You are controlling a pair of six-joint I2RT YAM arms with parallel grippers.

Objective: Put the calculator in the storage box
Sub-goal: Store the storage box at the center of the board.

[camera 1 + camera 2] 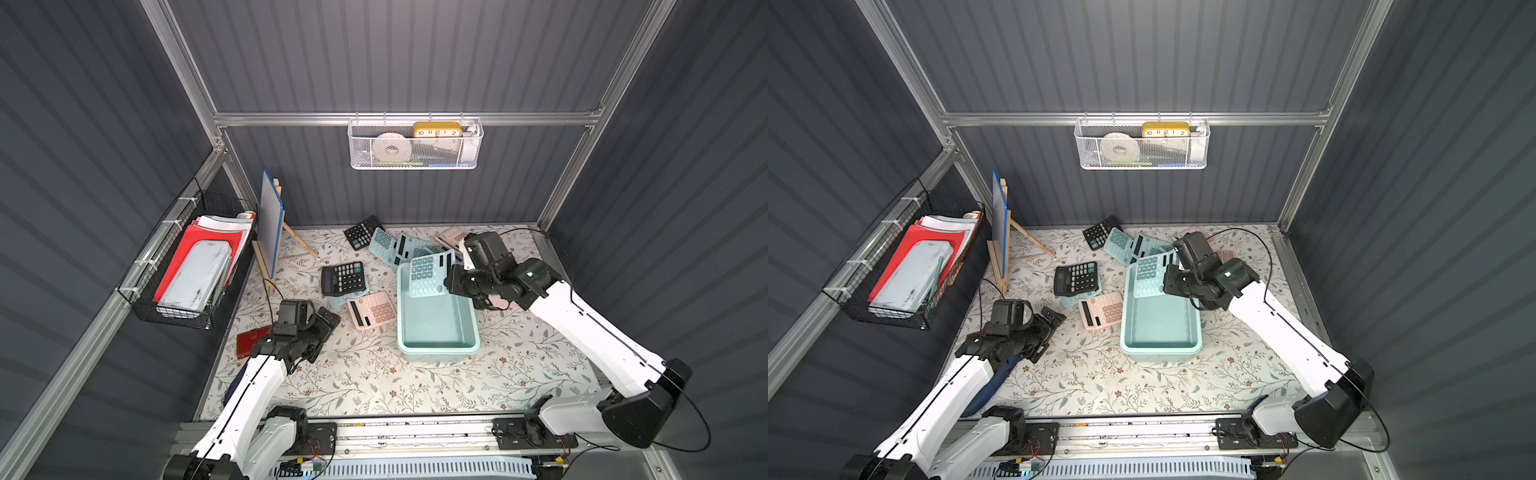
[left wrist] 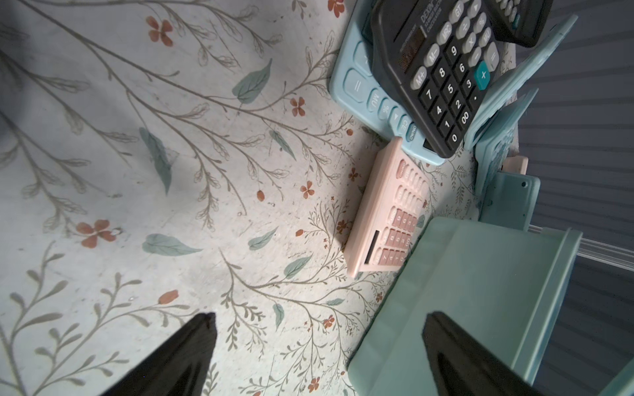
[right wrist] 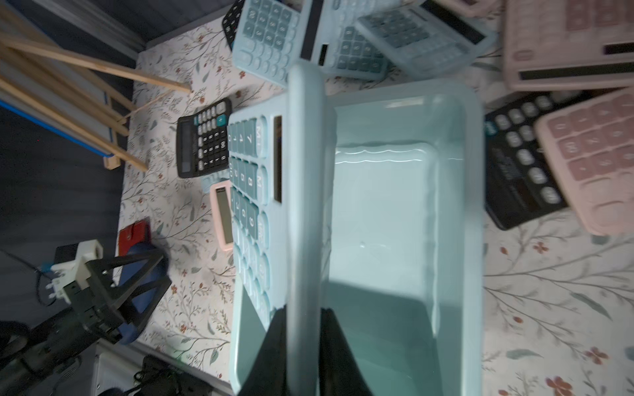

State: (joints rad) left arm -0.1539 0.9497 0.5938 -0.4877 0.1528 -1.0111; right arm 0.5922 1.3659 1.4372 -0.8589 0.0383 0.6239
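Note:
A light blue calculator point(image 1: 427, 274) point(image 1: 1147, 276) hangs tilted over the far end of the mint-blue storage box point(image 1: 436, 348) point(image 1: 1158, 350). My right gripper point(image 1: 451, 283) point(image 1: 1169, 281) is shut on its right edge. In the right wrist view the calculator point(image 3: 305, 188) runs edge-on between the fingers of the right gripper point(image 3: 302, 310), above the box's point(image 3: 478, 205) bare floor. Whether it touches the rim I cannot tell. My left gripper point(image 1: 328, 332) point(image 2: 319, 317) stands open and holds nothing, low over the cloth, left of the box point(image 2: 480, 291).
A black calculator point(image 1: 344, 278) and a pink one point(image 1: 372, 309) lie just left of the box. More calculators are piled behind it point(image 1: 384, 245). A small easel board point(image 1: 270, 224) and a red wallet point(image 1: 251, 340) sit at the left. Baskets hang on the walls point(image 1: 191, 266) point(image 1: 415, 145).

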